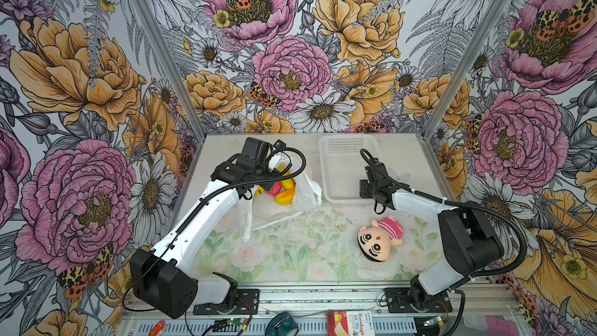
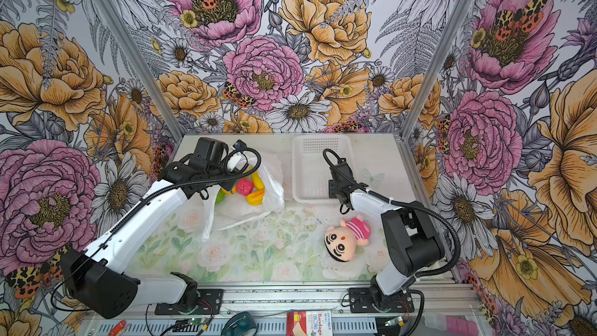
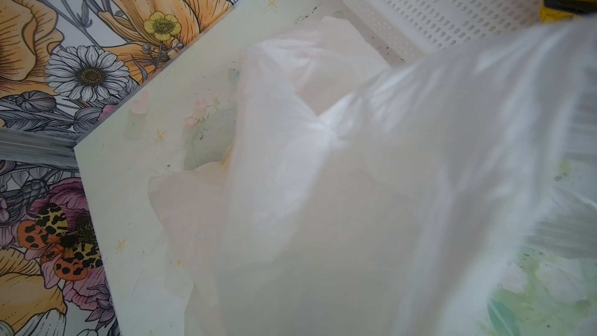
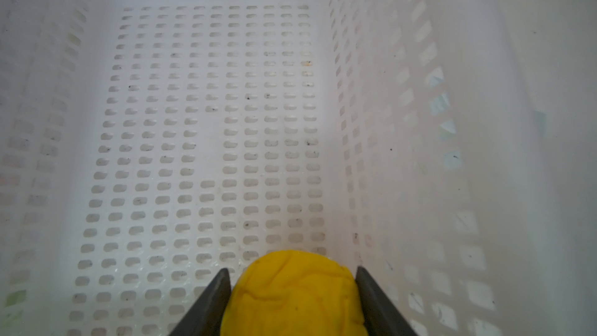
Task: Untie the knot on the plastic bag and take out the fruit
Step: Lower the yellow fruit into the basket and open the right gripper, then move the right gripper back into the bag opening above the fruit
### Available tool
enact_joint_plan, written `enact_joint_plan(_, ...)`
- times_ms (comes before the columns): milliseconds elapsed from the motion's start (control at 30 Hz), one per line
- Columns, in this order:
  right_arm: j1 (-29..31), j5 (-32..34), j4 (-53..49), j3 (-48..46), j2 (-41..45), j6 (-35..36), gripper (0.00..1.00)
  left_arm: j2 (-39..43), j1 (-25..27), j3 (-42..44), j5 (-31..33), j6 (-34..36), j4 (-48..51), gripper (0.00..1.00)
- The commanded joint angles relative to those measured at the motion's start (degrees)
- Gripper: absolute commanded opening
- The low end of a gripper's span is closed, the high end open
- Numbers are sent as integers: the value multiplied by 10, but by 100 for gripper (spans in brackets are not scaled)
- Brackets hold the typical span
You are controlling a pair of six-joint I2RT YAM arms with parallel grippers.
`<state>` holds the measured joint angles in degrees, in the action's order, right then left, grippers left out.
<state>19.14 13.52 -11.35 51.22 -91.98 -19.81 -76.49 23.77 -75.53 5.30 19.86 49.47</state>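
The bag [image 1: 300, 195] lies open on the far left of the table [image 1: 290, 253] with fruit [image 1: 284, 189] showing inside, and its film is caught in the clenched left pincer [image 1: 275, 164]. The right wrist view shows the right pincer [image 4: 292, 273] grasping a yellow fruit [image 4: 294, 295] over the basket [image 4: 210, 108]. A box [image 1: 350, 323] at the front edge reads "Bandage".

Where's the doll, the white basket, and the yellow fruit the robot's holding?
Doll [image 1: 375, 243]: a top view, on its face.
White basket [image 1: 342, 169]: a top view, on its bare floor.
Yellow fruit [image 4: 294, 289]: right wrist view, on its top, between the jaws.
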Motion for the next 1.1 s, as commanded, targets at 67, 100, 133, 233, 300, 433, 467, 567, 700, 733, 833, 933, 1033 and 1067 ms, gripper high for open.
enact_joint_plan(67,-6,7,-3,1,32,-13,37,5,-1,5,2,4,-13,0)
enact_joint_plan(100,-6,6,-2,-4,42,-13,42,4,-2,5,1,4,-13,0)
enact_joint_plan(133,-5,4,-2,-10,56,-13,48,5,-1,4,1,4,-14,0)
enact_joint_plan(233,-5,4,-2,-29,98,-18,63,6,-1,5,1,4,-13,0)
enact_joint_plan(300,-5,3,-1,-42,129,-20,71,6,-2,4,2,4,-13,0)
enact_joint_plan(433,-5,-5,2,-73,203,-23,83,6,-1,4,0,4,-13,0)
enact_joint_plan(467,-5,-10,2,-81,227,-25,85,7,-1,3,0,4,-13,0)
enact_joint_plan(567,-4,-30,8,-108,296,-26,89,7,-2,3,0,4,-14,0)
enact_joint_plan(700,1,-85,23,-146,408,-29,90,8,-1,3,0,4,-13,0)
enact_joint_plan(733,6,-102,26,-152,436,-30,90,8,-1,3,0,4,-14,0)
enact_joint_plan(833,32,-149,38,-163,497,-24,90,9,-2,3,0,4,-13,0)
enact_joint_plan(933,94,-170,56,-165,529,-2,85,9,-2,3,-1,4,-13,0)
enact_joint_plan(1033,169,-166,76,-157,521,30,80,9,-1,3,-2,4,-14,0)
enact_joint_plan(1067,190,-162,80,-153,510,39,79,9,-2,3,-2,4,-14,0)
